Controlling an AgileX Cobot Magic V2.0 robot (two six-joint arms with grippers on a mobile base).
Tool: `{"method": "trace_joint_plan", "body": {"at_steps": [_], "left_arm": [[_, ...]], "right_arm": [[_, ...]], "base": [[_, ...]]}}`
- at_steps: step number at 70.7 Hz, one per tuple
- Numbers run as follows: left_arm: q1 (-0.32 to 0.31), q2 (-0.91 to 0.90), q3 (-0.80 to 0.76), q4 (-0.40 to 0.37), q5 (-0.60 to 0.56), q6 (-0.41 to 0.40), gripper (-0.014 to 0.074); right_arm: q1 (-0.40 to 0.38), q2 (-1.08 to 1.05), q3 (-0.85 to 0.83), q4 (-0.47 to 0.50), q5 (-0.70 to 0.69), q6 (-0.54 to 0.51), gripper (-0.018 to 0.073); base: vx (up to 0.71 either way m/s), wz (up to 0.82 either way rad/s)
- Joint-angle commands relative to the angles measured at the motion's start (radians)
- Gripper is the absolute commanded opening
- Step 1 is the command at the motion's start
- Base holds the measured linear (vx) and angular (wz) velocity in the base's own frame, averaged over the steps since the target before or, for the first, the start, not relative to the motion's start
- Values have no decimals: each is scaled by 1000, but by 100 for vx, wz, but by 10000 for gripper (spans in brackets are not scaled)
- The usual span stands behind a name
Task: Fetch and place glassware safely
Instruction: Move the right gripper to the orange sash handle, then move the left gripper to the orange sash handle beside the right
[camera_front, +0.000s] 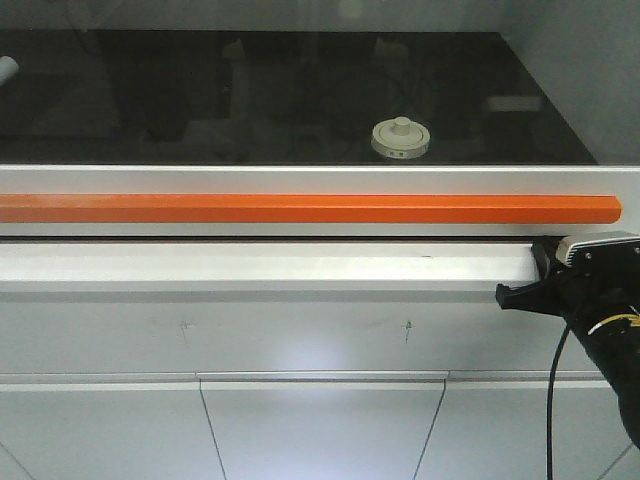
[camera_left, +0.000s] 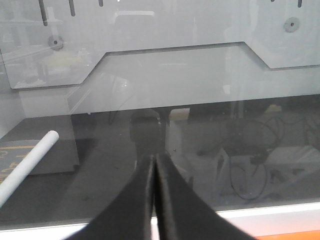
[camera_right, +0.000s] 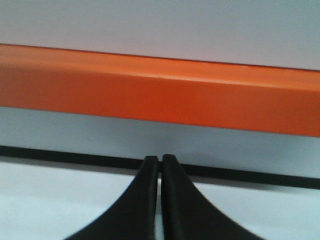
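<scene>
The glassware (camera_front: 400, 138) is a squat jar with a cream-white knobbed lid, standing on the black surface behind the orange bar. Its glass body is mostly hidden by the sill. My right gripper (camera_front: 507, 295) is low at the right, below the orange bar and well short of the jar. In the right wrist view it (camera_right: 160, 160) is shut and empty, facing the bar. My left gripper (camera_left: 154, 160) is shut and empty, pointing over the black surface. The jar does not show in either wrist view.
An orange bar (camera_front: 300, 208) and white sill (camera_front: 260, 262) run across in front of the black surface (camera_front: 150, 100). A white tube (camera_left: 27, 162) lies at the far left. White cabinet fronts (camera_front: 320, 420) are below. A grey back panel (camera_left: 175, 75) closes the rear.
</scene>
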Motion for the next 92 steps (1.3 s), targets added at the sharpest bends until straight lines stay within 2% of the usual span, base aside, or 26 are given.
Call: {"method": "trace_joint_plan", "body": {"at_steps": [1, 23, 52, 67, 81, 92], "left_arm": [[-6, -8, -31, -3, -69, -9, -7], [-6, -8, -31, -3, -63, -9, -7], [-6, -8, -12, -3, -55, -9, -7], [-6, -8, 126, 1, -196, -9, -7], [-6, 13, 304, 1, -445, -9, -7], [-6, 103, 358, 1, -510, -10, -7]], "right_arm": [[-4, -28, -34, 3, -178, -7, -1], [-4, -21, -105, 4, -143, -8, -1], [-4, -21, -116, 4, -154, -8, -1], [-4, -21, -116, 4, -154, -8, -1], [-4, -21, -116, 4, -154, -8, -1], [-4, -21, -116, 4, -153, -8, -1]], "base": [[0, 0], [0, 0], [0, 0], [0, 0], [0, 0], [0, 0]]}}
